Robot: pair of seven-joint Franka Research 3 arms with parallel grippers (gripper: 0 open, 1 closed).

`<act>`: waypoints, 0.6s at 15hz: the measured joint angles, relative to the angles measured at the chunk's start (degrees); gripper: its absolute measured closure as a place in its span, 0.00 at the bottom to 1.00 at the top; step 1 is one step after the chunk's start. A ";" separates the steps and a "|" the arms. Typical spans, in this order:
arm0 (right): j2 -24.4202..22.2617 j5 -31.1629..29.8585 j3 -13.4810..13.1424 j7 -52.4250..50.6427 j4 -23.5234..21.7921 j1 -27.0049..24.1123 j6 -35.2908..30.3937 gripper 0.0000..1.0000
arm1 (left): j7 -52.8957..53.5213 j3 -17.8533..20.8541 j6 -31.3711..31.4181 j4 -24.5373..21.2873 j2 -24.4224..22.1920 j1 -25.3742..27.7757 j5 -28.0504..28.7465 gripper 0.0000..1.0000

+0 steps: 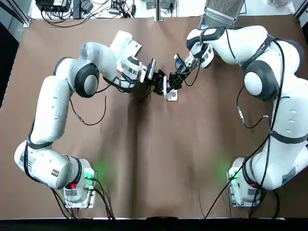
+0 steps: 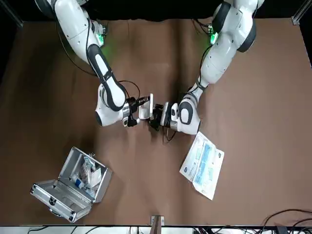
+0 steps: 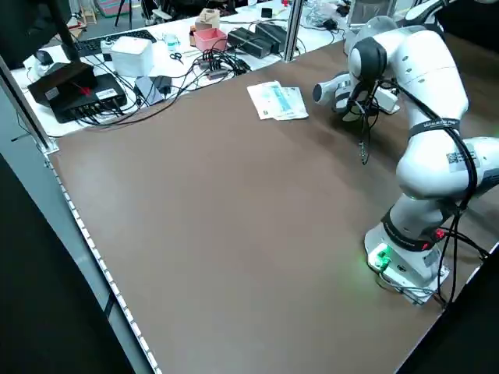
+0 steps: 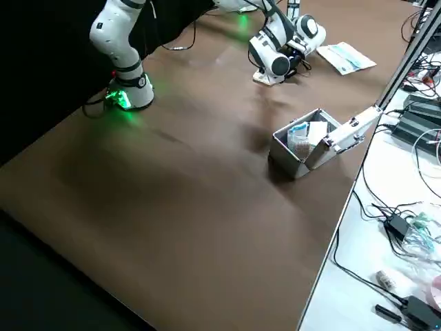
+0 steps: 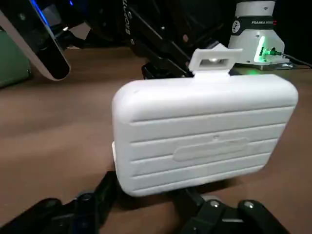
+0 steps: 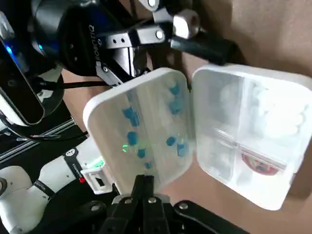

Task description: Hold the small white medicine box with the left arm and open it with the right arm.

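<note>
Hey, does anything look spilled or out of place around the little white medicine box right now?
Nothing stands out. The medicine box is open, its contents inside the compartments, none spilled; the right end effector is closed and empty at its lid's edge.

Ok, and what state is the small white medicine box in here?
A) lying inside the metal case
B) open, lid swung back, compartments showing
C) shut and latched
B: the right wrist view shows the small white medicine box with its lid swung off the tray and the compartments exposed, the right gripper closed and empty at the lid's rim.
</note>
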 joint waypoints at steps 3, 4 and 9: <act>0.00 0.04 0.00 0.00 0.06 0.02 0.00 0.99 | -0.59 0.00 0.29 0.18 0.05 -0.02 0.00 0.19; 0.00 0.05 0.00 0.00 0.08 0.02 0.00 0.99 | -0.79 0.00 0.40 0.26 0.06 -0.05 0.00 0.13; 0.00 0.50 0.01 0.00 0.14 0.12 0.00 0.99 | -2.57 0.00 -0.30 0.89 0.03 0.79 2.46 0.02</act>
